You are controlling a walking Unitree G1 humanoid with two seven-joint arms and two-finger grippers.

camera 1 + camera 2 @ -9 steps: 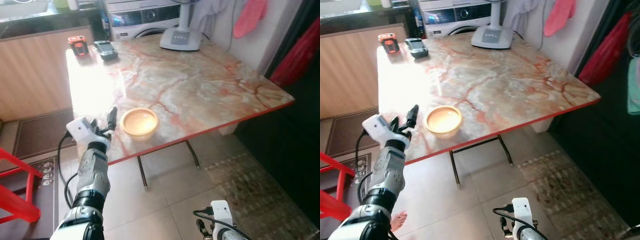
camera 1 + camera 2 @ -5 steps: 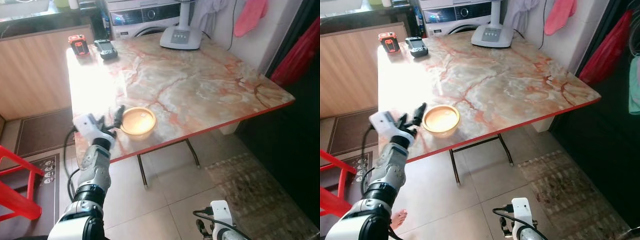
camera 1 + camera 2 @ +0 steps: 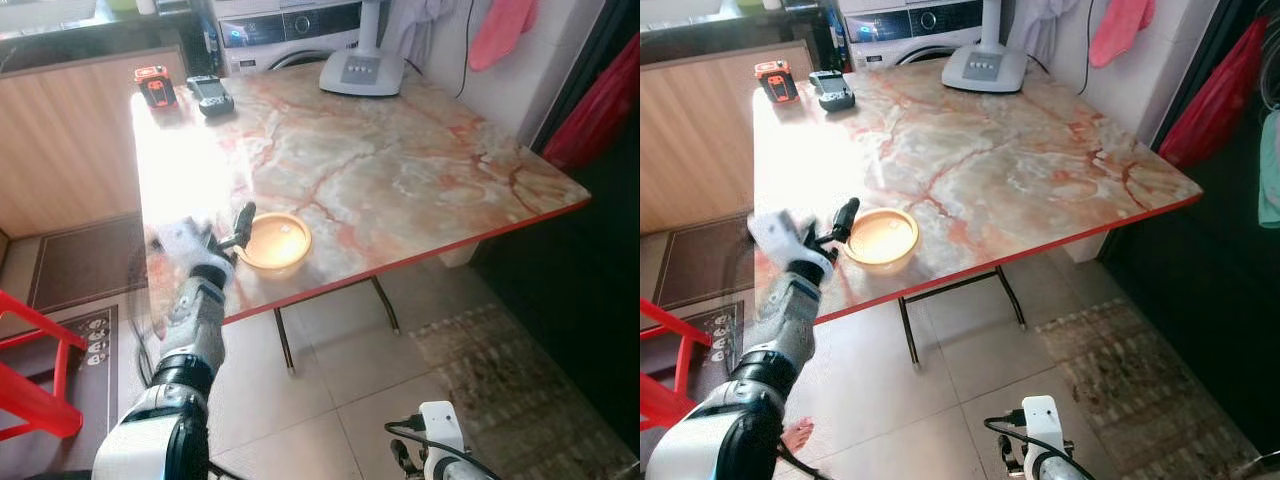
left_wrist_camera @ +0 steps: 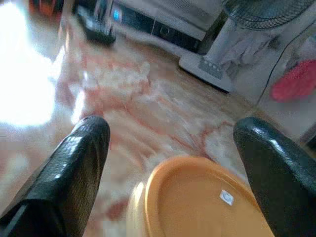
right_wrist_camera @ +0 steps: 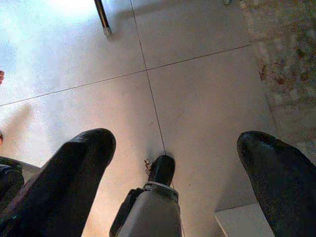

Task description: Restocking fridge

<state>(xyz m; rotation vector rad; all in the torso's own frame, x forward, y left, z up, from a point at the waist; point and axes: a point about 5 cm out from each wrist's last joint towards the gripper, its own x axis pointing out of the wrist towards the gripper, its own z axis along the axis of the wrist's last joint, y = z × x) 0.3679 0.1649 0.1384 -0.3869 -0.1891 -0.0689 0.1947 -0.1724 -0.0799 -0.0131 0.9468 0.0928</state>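
Orange plastic, that's our bowl [image 3: 274,241], sitting near the front edge of the marbled surface [image 3: 400,170], closed with an orange lid that has a small white sticker on top. We've got the left hand [image 4: 170,148] spread wide, its fingers [image 4: 81,158] either side of the near rim, not touching. From the wrist we see a fan base [image 4: 207,69] beyond; right hand [image 5: 173,163] hangs open over floor tiles [image 5: 197,98].
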